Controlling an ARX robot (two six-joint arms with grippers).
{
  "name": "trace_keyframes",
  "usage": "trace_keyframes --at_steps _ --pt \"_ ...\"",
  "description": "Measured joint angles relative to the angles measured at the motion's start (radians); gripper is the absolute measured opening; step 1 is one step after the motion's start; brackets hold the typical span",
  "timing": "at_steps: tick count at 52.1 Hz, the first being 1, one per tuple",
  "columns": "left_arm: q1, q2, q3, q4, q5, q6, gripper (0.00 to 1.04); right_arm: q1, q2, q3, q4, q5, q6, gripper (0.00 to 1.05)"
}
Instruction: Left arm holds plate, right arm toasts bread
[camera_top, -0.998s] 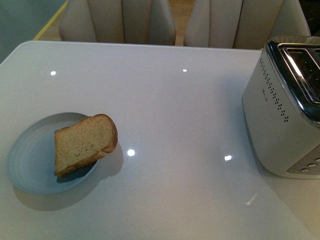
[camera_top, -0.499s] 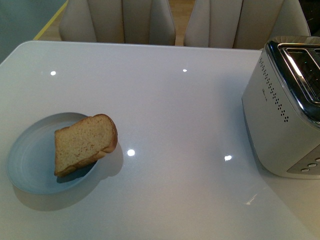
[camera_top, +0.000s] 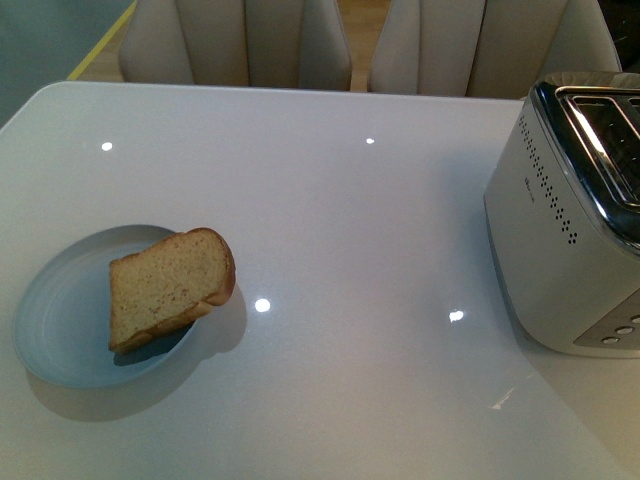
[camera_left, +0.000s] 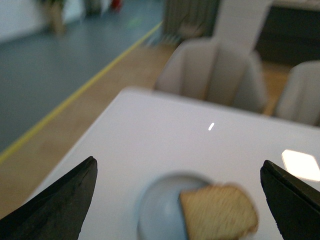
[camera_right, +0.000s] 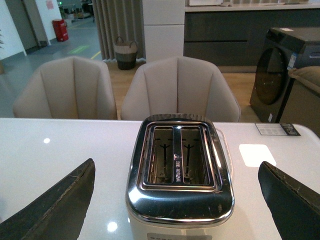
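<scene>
A slice of light brown bread (camera_top: 170, 286) leans on the right rim of a pale blue plate (camera_top: 60, 320) at the table's front left. Neither arm shows in the front view. In the left wrist view the plate (camera_left: 160, 207) and the bread (camera_left: 217, 215) lie blurred between the wide-open black fingers of my left gripper (camera_left: 182, 202), which hangs above and short of them. My right gripper (camera_right: 177, 197) is open and empty, its fingers either side of a silver two-slot toaster (camera_right: 179, 175), apart from it. The toaster's slots are empty.
The toaster (camera_top: 575, 210) stands at the table's right edge with buttons on its near end. Two beige chairs (camera_top: 240, 40) stand behind the white glossy table (camera_top: 350, 250). A yellow floor line and open floor lie beyond the table's left edge.
</scene>
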Motion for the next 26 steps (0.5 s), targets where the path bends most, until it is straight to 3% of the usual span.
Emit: trace_keyframes --at_steps 5,9,14,26 --pt "-0.035 0.156 0.077 -0.175 -0.159 -0.154 0.97 0.0 0.0 0.0 0.0 -0.002 0.0 0.96" --pt "-0.023 0.214 0.089 -0.173 -0.164 -0.209 0.97 0.0 0.0 0.0 0.0 -0.002 0.0 0.96" --pt "0.038 0.294 0.116 -0.067 -0.092 -0.213 0.97 0.0 0.0 0.0 0.0 -0.002 0.0 0.96" --pt "0.221 0.694 0.135 0.353 0.142 -0.135 0.97 0.0 0.0 0.0 0.0 -0.002 0.0 0.96"
